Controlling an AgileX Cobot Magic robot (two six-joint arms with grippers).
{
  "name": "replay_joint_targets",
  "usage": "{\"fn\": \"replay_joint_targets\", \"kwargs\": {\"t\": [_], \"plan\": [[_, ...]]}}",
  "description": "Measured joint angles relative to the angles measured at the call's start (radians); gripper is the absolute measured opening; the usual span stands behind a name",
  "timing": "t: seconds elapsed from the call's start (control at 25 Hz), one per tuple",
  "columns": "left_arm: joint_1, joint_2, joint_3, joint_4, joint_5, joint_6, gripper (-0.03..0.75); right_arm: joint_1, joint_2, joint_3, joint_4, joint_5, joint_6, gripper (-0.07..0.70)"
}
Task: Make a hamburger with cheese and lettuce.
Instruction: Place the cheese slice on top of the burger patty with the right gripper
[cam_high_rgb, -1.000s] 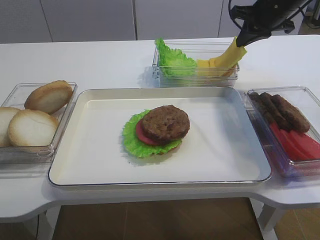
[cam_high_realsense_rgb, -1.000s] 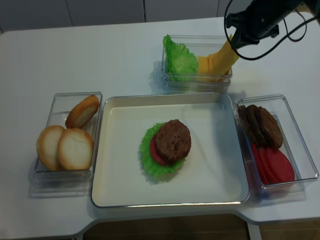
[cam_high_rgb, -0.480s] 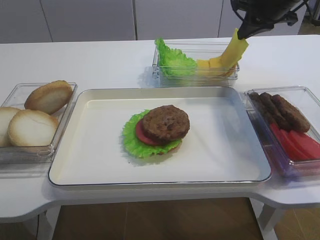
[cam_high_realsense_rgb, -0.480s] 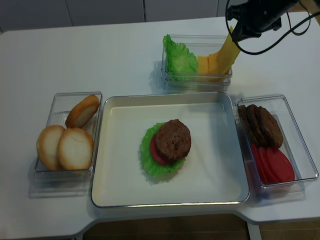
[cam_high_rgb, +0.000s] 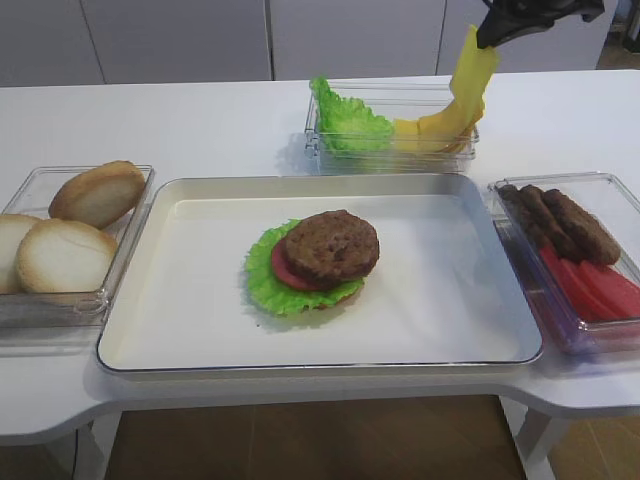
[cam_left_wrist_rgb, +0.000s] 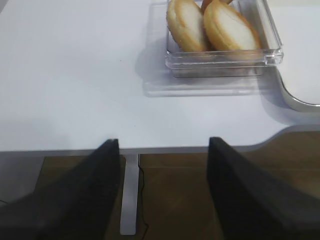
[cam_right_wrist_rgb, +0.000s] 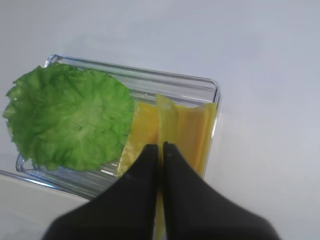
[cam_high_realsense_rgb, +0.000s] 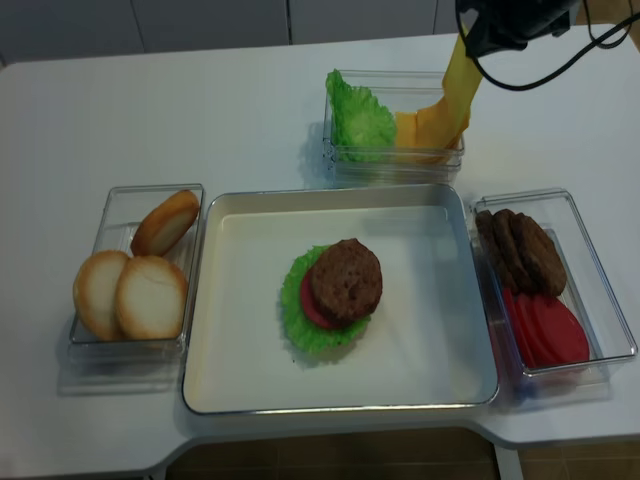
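Cheese (cam_high_rgb: 470, 75): one yellow slice pinched by its top edge in the closed right gripper (cam_right_wrist_rgb: 161, 150), hanging over the far bin (cam_high_realsense_rgb: 395, 160), lower end drooping onto the cheese stack (cam_high_realsense_rgb: 415, 128); edge grip likely to peel one slice free. Hamburger (cam_high_rgb: 318, 258) mid-tray (cam_high_rgb: 200, 330), patty uppermost, lettuce (cam_high_rgb: 262, 280) beneath. Left gripper (cam_left_wrist_rgb: 162, 192) parked near-left, fingers apart, holding nothing. Right arm largely cropped.

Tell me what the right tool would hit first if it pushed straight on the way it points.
Probably the stacked yellow cheese slices in the clear container below the right tool; depth is uncertain.
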Motion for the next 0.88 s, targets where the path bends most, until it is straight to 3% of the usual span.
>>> {"fn": "replay_joint_targets", "kwargs": {"t": [0.88], "plan": [[0.000,0.000,0.000,0.000,0.000,0.000,0.416,0.008,-0.160,-0.002,0.017,0.103,-0.002,0.029]]}}
